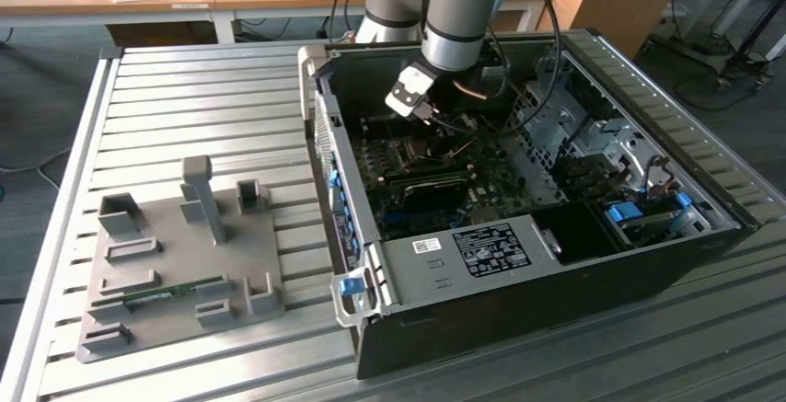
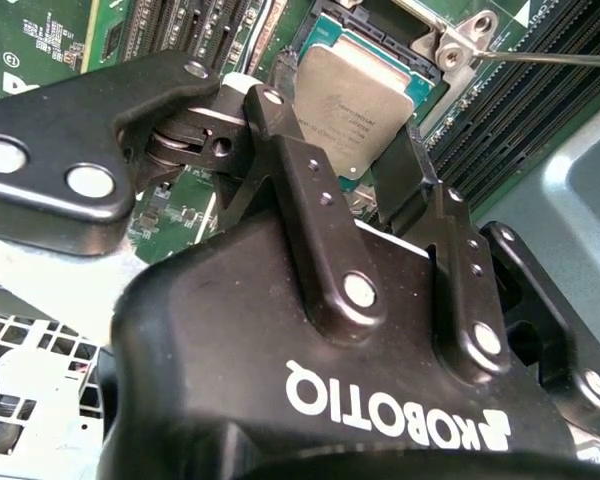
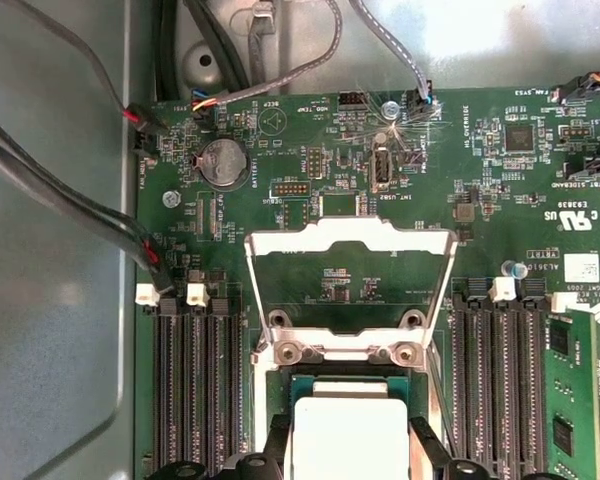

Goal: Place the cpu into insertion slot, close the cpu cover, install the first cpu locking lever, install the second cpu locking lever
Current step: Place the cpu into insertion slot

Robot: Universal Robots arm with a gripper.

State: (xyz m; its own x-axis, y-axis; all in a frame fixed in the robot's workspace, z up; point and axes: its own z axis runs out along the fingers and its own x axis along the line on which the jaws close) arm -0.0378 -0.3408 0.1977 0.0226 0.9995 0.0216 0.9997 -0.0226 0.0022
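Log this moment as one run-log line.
gripper: at cpu | cpu: at socket | cpu cover: open

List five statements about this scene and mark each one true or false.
1. The black pincer is down at the silvery-grey square cpu. True.
2. The thin metal-frame cpu cover is closed over the chip. False: it stands open, and the board shows through its window.
3. The dark open computer case rests on a wooden table. False: it rests on a slatted metal table.
4. A grey fixture plate lies to the exterior view's left of the case. True.
5. A round silver coin battery sits on the green motherboard. True.
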